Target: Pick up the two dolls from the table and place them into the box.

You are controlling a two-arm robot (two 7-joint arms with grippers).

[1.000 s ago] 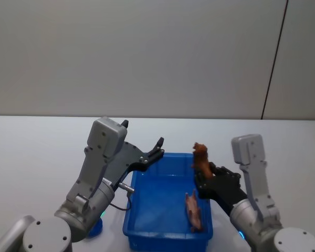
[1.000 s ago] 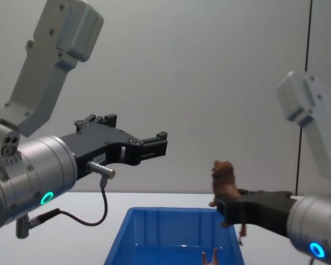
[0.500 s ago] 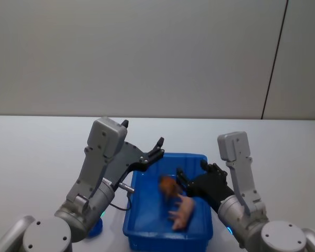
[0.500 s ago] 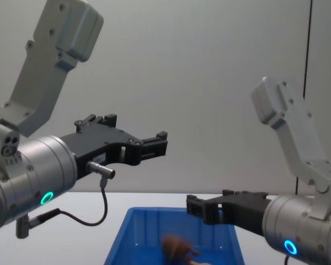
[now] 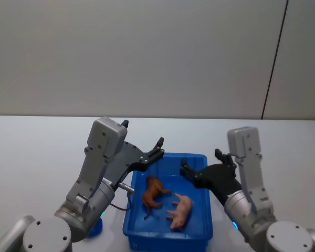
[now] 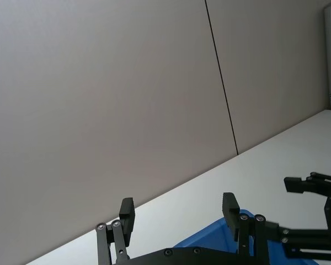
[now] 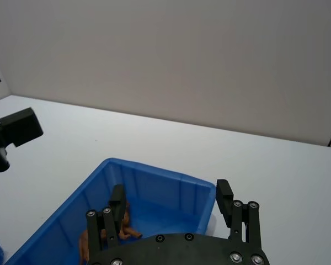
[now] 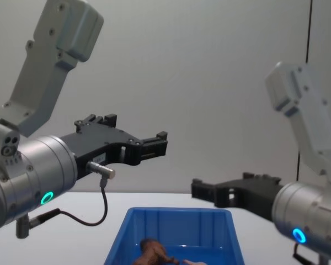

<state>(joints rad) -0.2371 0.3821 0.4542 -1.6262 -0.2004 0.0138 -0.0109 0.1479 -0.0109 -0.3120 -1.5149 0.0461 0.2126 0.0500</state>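
The blue box (image 5: pixel 202 158) stands on the white table (image 5: pixel 37 152) between my arms. Both dolls lie inside it: the reddish-brown doll (image 5: pixel 153 191) on the left, the pale pink doll (image 5: pixel 179 210) to its right, close together. In the chest view the brown doll (image 8: pixel 152 252) shows low in the box (image 8: pixel 171 218). My right gripper (image 5: pixel 201 161) hovers open and empty above the box's far right corner. My left gripper (image 5: pixel 143 134) hangs open and empty above the box's far left corner. The right wrist view looks down past the open gripper (image 7: pixel 171 193) at the brown doll (image 7: pixel 121 223).
A small blue object (image 5: pixel 96 226) sits on the table by my left arm's base, and a black cable (image 8: pixel 96 212) loops beneath the left gripper. A plain grey wall with a dark vertical seam (image 5: pixel 273 58) stands behind. Bare tabletop stretches on both sides of the box.
My right gripper opened over the box; the brown doll fell in and now lies beside the pink one, which shifted. The right gripper then drew back to the right. The left arm stayed still.
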